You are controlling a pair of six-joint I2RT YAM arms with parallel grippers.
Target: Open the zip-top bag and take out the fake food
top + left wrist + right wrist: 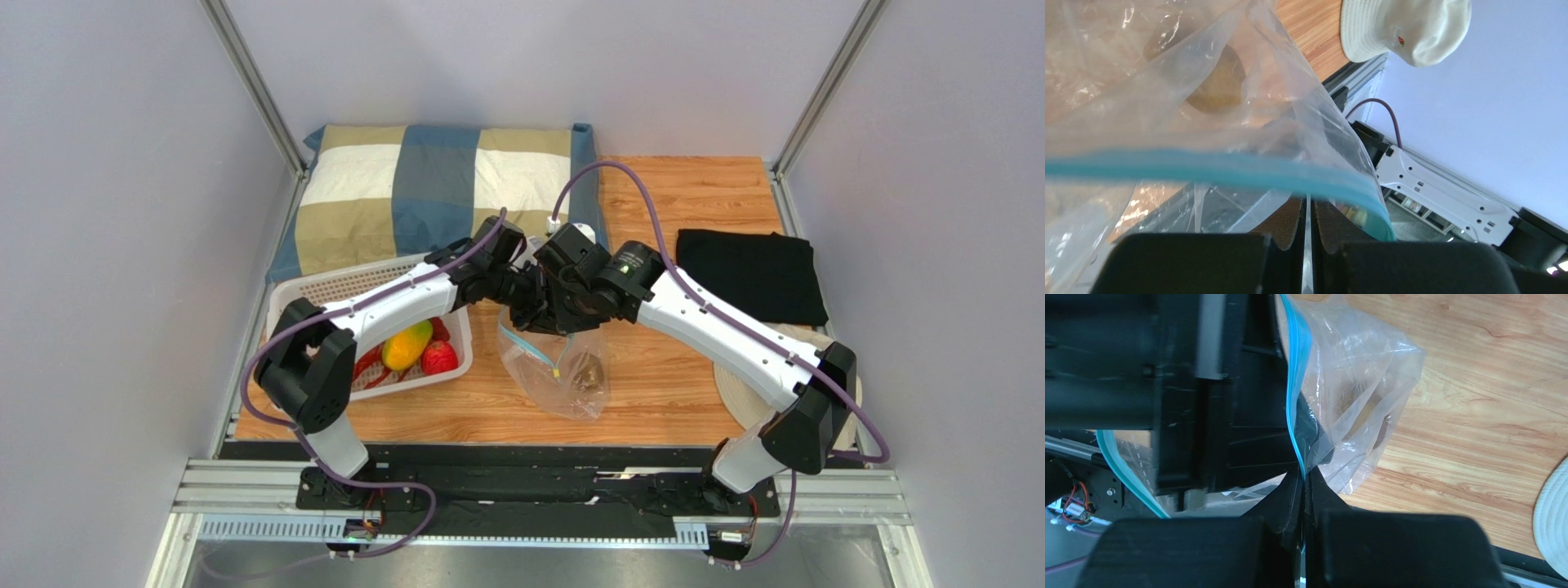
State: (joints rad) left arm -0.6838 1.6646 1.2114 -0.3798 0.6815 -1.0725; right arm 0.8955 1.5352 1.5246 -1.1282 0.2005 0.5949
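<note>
The zip-top bag point(558, 368) sits mid-bench with its mouth raised between the two arms. Its light blue zipper strip point(1204, 168) runs across the left wrist view. A brownish-yellow piece point(586, 368) shows through the clear plastic. To the left stands a white perforated basket point(321, 289) holding a yellow-orange mango point(405, 346), a red strawberry point(439, 358) and a red lobster point(367, 364), partly hidden by the left arm.

The bench point(687, 196) is light wood. A checked pillow point(429, 184) lies along its far edge, a folded black cloth point(751, 276) at far right, and a white hat point(1407, 30) near the right arm's base. Plain pale walls and metal frame posts close in the space.

The left tool point(1308, 226) has its fingers pressed together inside the bag's open mouth. The right tool point(1303, 490) is pinched tight on the bag's blue edge, facing the left tool at the mouth.
</note>
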